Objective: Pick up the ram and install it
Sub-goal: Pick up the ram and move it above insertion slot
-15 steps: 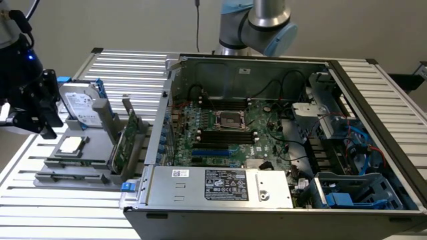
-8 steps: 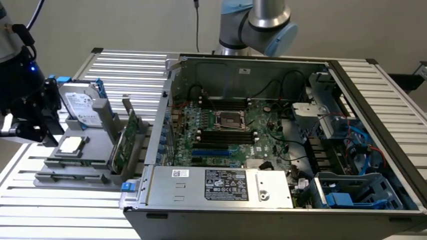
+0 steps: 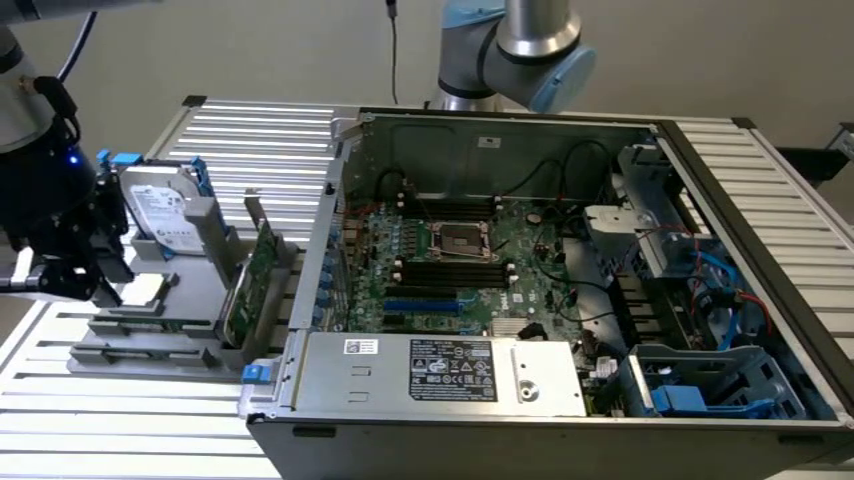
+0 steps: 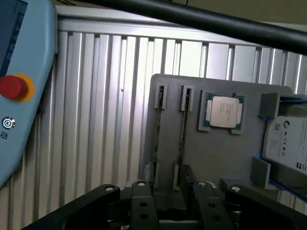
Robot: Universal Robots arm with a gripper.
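Two ram sticks stand on edge in a grey holder [image 4: 211,153]. In the wrist view they run side by side: one ram stick [image 4: 158,127], the other ram stick [image 4: 183,129]. My gripper [image 4: 173,203] hovers open over the near end of the holder. Its black fingers [image 4: 142,203] are spread, and the second stick's end lies roughly between them, untouched. In the exterior view the gripper [image 3: 70,283] hangs at the far left above the holder [image 3: 147,345]. The open computer case [image 3: 561,290] has black memory slots [image 3: 454,272] on its motherboard.
On the holder sit a processor chip [image 4: 224,111], a hard drive [image 3: 167,215] and an upright green expansion card [image 3: 254,285]. A teach pendant with a red button [image 4: 13,87] lies beside it on the slatted metal table [image 4: 105,96]. The power supply [image 3: 441,370] fills the case's front left.
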